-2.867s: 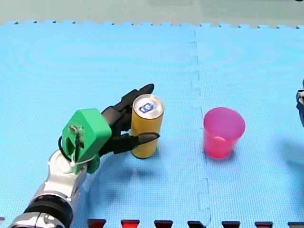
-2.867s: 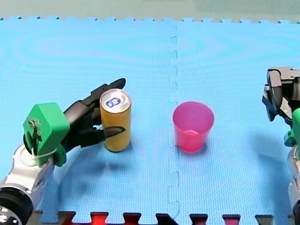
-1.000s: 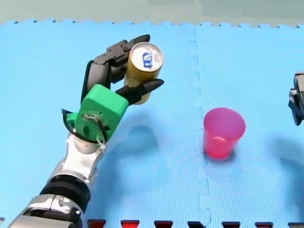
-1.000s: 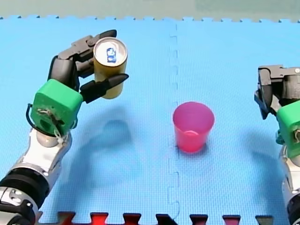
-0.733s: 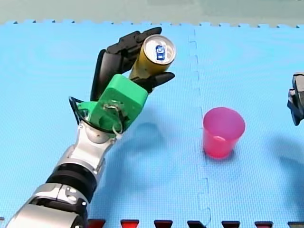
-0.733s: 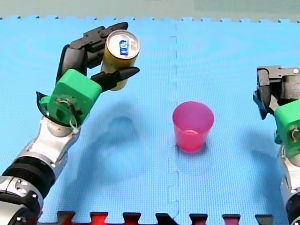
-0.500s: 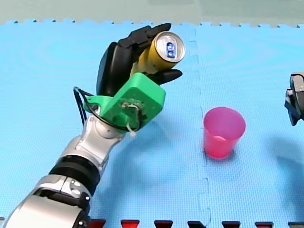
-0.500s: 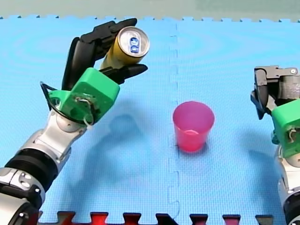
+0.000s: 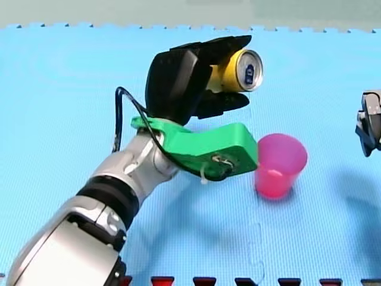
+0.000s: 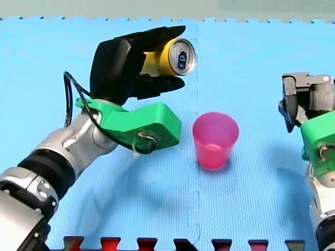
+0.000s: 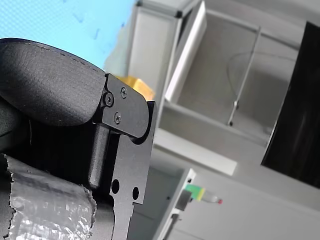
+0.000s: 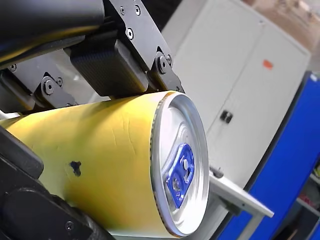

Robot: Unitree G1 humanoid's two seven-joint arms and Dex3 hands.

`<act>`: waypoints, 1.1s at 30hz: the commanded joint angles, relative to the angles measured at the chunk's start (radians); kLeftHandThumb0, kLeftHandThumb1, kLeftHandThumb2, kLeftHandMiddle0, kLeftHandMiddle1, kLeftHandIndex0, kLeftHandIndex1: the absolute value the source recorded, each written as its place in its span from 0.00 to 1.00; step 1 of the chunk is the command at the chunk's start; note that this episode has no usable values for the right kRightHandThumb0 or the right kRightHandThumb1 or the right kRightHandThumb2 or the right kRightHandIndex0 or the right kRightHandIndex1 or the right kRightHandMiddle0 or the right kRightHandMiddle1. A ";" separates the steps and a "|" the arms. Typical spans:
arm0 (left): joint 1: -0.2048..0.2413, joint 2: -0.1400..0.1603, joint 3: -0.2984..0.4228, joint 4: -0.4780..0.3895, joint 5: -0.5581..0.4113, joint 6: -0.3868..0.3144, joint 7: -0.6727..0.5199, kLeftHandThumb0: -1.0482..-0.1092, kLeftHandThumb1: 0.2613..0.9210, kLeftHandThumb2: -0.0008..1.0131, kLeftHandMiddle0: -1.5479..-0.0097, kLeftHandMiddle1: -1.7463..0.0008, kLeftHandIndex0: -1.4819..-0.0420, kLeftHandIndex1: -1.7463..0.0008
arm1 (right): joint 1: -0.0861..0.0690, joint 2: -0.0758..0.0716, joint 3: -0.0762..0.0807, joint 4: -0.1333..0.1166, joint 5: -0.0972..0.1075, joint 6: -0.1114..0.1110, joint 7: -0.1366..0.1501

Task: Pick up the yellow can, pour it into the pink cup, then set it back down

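my left hand [image 10: 118,65] clamps the yellow can [image 10: 175,56] sideways, top aimed at the pink cup [image 10: 215,140] to pour; right hand [image 10: 306,104] far right, state unclear.

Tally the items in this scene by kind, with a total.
Can: 1, the yellow can, tipped sideways in the left hand above the blue mat.
Cup: 1, the pink cup, upright on the mat.
Total: 2.
The right hand is at the mat's right side.
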 commanded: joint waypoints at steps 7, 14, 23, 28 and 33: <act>-0.022 0.009 -0.106 0.002 0.091 0.042 0.126 0.74 0.71 0.00 0.13 1.00 0.15 1.00 | 0.018 0.014 -0.006 -0.032 0.018 0.012 -0.007; -0.024 0.037 -0.159 -0.005 0.124 0.026 0.148 0.81 0.74 0.01 0.15 1.00 0.17 1.00 | 0.022 0.023 -0.007 -0.040 0.020 0.021 -0.014; -0.041 0.067 -0.243 0.007 0.208 0.044 0.284 0.83 0.79 0.01 0.12 0.99 0.16 1.00 | 0.023 0.026 -0.003 -0.041 0.012 0.018 -0.027; -0.057 0.078 -0.293 0.017 0.255 0.066 0.319 0.85 0.81 0.01 0.17 1.00 0.16 1.00 | 0.021 0.025 -0.003 -0.034 0.013 0.013 -0.026; -0.067 0.089 -0.333 0.020 0.292 0.097 0.335 0.83 0.82 0.01 0.18 1.00 0.19 1.00 | 0.019 0.024 -0.005 -0.026 0.019 0.008 -0.017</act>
